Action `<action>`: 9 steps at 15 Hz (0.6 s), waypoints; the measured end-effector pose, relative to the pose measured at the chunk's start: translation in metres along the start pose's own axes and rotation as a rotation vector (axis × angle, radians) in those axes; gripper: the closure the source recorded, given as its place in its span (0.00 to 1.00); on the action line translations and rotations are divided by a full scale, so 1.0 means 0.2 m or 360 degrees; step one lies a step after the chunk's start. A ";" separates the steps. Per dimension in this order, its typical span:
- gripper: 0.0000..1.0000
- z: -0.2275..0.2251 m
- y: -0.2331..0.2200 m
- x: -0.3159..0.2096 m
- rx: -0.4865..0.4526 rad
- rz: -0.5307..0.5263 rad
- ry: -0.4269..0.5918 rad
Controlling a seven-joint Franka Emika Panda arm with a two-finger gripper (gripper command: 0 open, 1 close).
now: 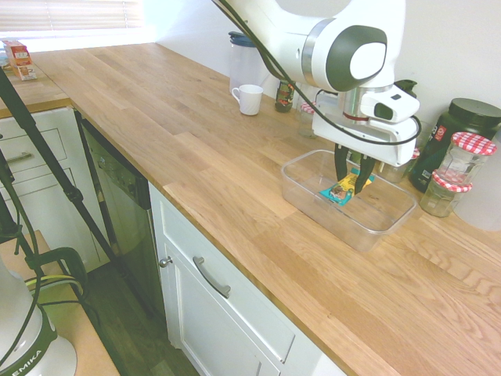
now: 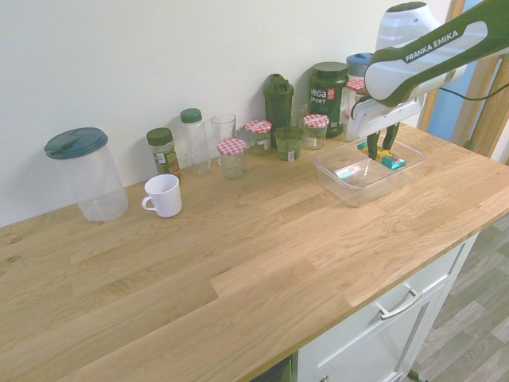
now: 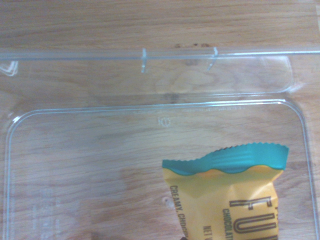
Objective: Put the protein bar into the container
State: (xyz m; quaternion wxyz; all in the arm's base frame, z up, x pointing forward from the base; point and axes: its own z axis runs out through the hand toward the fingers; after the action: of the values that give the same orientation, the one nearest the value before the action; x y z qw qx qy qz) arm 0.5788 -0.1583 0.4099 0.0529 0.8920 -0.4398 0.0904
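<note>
Inside the clear rectangular plastic container at the counter's back edge, the two-finger gripper is clamping the teal-and-yellow foil-wrapped protein bar; best releasing low over the container's floor.

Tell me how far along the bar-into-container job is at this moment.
Done: the protein bar is picked up and sits inside the walls of the container. In hand: the claw is shut on it. Left: release it onto the tub floor and withdraw.
</note>
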 end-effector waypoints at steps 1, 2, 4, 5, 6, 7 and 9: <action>1.00 0.01 0.00 0.00 -0.0004 -0.0004 -0.0001; 0.00 0.02 -0.01 0.00 -0.0006 -0.0010 -0.0002; 0.00 0.02 -0.02 -0.01 -0.0008 -0.0032 -0.0002; 0.00 0.02 -0.02 -0.01 -0.0007 -0.0037 -0.0002; 0.00 0.02 -0.02 -0.02 -0.0007 -0.0039 -0.0002; 0.00 0.02 -0.02 -0.02 -0.0007 -0.0040 -0.0002; 0.00 0.02 -0.03 -0.02 -0.0007 -0.0042 -0.0003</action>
State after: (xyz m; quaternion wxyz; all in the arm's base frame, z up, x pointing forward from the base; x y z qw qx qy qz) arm 0.5813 -0.1532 0.4045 0.0557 0.8976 -0.4283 0.0879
